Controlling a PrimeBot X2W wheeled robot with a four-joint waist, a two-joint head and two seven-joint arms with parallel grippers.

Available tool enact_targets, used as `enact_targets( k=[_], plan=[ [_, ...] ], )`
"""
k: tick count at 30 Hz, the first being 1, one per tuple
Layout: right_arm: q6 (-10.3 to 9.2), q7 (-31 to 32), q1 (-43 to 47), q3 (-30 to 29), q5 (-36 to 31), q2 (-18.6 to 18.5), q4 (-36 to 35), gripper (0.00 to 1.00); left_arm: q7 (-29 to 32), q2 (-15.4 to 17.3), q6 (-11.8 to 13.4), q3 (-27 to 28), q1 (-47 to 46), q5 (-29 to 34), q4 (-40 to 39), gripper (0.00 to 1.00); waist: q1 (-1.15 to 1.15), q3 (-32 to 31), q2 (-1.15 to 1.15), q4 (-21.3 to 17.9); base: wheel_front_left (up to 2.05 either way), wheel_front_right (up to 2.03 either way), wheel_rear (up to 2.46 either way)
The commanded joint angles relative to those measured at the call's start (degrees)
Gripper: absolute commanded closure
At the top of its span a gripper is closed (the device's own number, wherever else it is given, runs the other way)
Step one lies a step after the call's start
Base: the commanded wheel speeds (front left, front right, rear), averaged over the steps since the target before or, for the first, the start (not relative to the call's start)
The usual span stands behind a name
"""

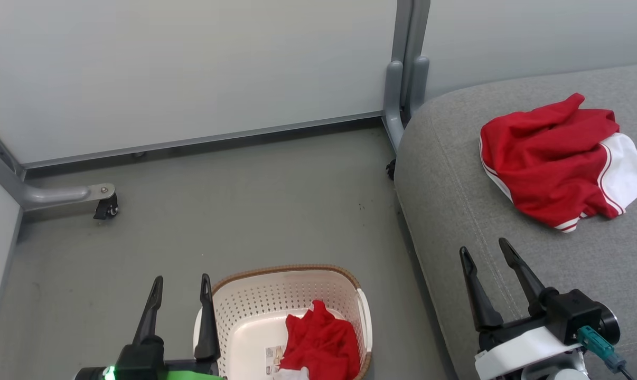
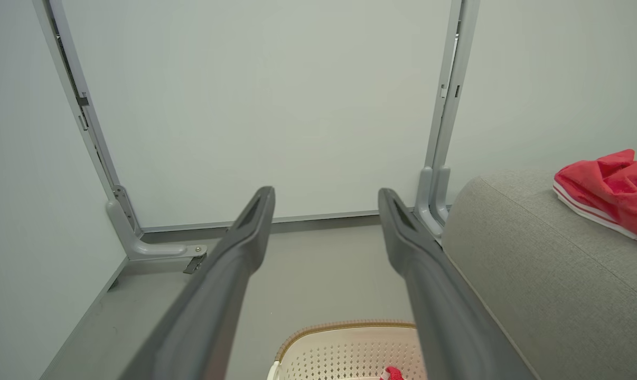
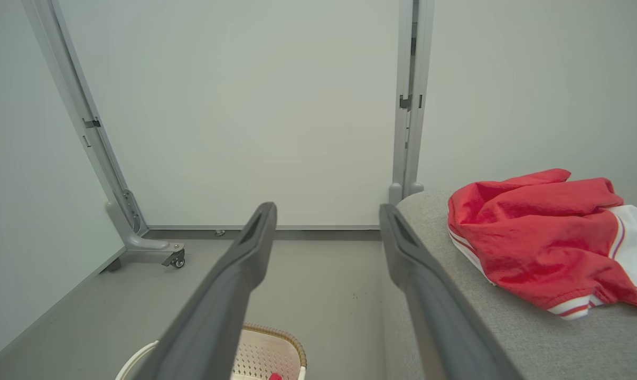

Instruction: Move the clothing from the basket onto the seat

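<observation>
Left claw (image 1: 181, 278) wide and empty, hovering just beside the left wall of the basket (image 1: 276, 301); the basket stands on the floor (image 1: 244, 211) with one crumpled red garment (image 1: 321, 343) in its right half, not yet moved. Seat (image 1: 456, 221) to the right, right claw (image 1: 483, 246) wide and empty over its near edge, second red-and-white garment (image 1: 551, 158) already lying further back. Judged best: lower a claw onto the highest fold, close on cloth alone clear of the perforated wall, lift until the hem clears the rim before swinging to the seat
</observation>
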Motion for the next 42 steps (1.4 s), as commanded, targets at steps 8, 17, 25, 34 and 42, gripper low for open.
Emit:
enact_targets(
  k=[8, 17, 25, 34, 42],
  plan=[
    [-0.04, -0.2, 0.9, 0.0, 0.1, -0.3, 0.1, 0.00, 0.0, 0.1, 0.1, -0.2, -0.8, 1.1, 0.5, 0.00, 0.00, 0.0, 0.00, 0.0, 0.00, 0.00, 0.00],
    [-0.04, -0.2, 1.0, 0.3, 0.4, -0.6, 0.2, 0.00, 0.0, 0.1, -0.3, -0.4, -1.1, 0.8, 1.2, 0.00, 0.00, 0.2, 0.00, -0.2, 0.00, 0.00, 0.00],
    [-0.04, -0.2, 0.5, 0.3, 0.4, -0.8, -0.3, 0.00, 0.0, 0.1, -1.0, -0.8, -1.4, -0.1, 2.0, 0.00, 0.00, 1.3, 0.00, -0.2, 0.00, 0.00, 0.00],
    [-0.04, -0.2, -2.8, -0.7, 0.7, -1.9, -1.5, 0.00, 0.0, 0.1, -2.7, -2.4, -5.7, -1.2, 5.4, 0.00, 0.00, 7.2, 0.00, -1.0, 0.00, 0.00, 0.00],
    [-0.04, -0.2, -9.2, -2.8, 0.2, -2.0, -3.8, 0.00, 0.0, 0.1, -6.8, -4.6, -14.7, 0.1, 13.4, 0.00, 0.00, 18.2, 0.00, -3.2, 0.00, 0.00, 0.00]
  ],
)
